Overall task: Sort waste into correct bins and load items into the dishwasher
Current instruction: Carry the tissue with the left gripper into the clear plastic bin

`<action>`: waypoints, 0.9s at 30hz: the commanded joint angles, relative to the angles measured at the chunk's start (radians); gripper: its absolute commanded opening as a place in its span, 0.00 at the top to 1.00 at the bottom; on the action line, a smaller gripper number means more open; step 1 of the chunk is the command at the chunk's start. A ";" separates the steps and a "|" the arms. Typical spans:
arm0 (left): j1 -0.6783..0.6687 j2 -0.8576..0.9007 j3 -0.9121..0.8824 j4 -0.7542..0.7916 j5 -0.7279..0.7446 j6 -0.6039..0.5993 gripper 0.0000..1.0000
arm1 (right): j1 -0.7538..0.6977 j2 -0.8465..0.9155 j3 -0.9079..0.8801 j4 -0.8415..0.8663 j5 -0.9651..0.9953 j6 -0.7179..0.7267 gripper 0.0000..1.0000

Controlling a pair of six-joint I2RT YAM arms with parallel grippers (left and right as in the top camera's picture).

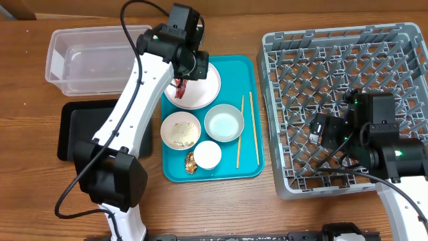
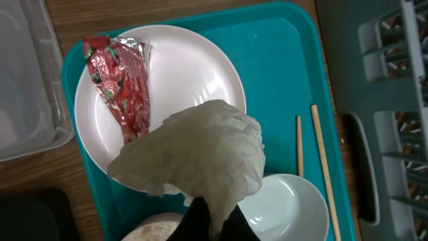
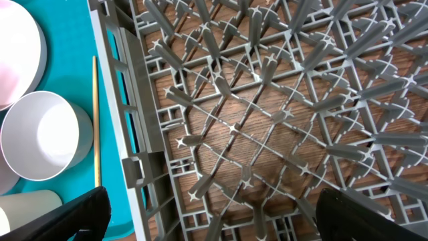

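Left wrist view: left gripper (image 2: 214, 226) is clamped on the napkin (image 2: 200, 150); I'd lift straight up, clear of the red wrapper (image 2: 122, 87), before heading binward.

red wrapper (image 2: 122, 90), white napkin (image 2: 200, 150), teal tray (image 2: 284, 60)

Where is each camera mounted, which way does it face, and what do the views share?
Overhead: fixed above the table, facing down on the teal tray, grey rack and clear tub; left arm and right arm show.
Left wrist: on the left arm, looking down at the white plate with the red wrapper; left gripper shut on the napkin.
Right wrist: over the rack, facing down into its lattice; right gripper open, fingertips at the lower corners.
Shared: all three catch the chopsticks and tray.
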 commanded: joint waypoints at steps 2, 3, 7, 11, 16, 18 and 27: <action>-0.006 0.001 0.088 -0.045 -0.046 -0.026 0.96 | 0.005 -0.008 0.028 0.005 0.006 0.001 0.00; -0.006 0.001 0.101 -0.057 -0.060 -0.025 0.96 | 0.005 -0.008 0.028 0.005 0.006 0.001 0.00; -0.005 0.001 0.152 -0.100 -0.082 -0.026 0.96 | 0.005 -0.008 0.028 0.005 0.006 0.001 0.00; 0.010 0.001 0.197 -0.141 -0.084 -0.032 0.96 | 0.005 -0.008 0.028 0.005 0.006 0.001 0.00; 0.028 0.001 0.257 -0.199 -0.111 -0.074 0.96 | 0.005 -0.008 0.028 0.002 0.006 0.001 0.00; 0.033 0.001 0.286 -0.215 -0.130 -0.078 0.96 | 0.005 -0.008 0.028 0.002 0.006 0.001 0.00; 0.057 0.002 0.342 -0.209 -0.307 -0.112 0.96 | 0.005 -0.008 0.028 0.002 0.006 0.001 0.00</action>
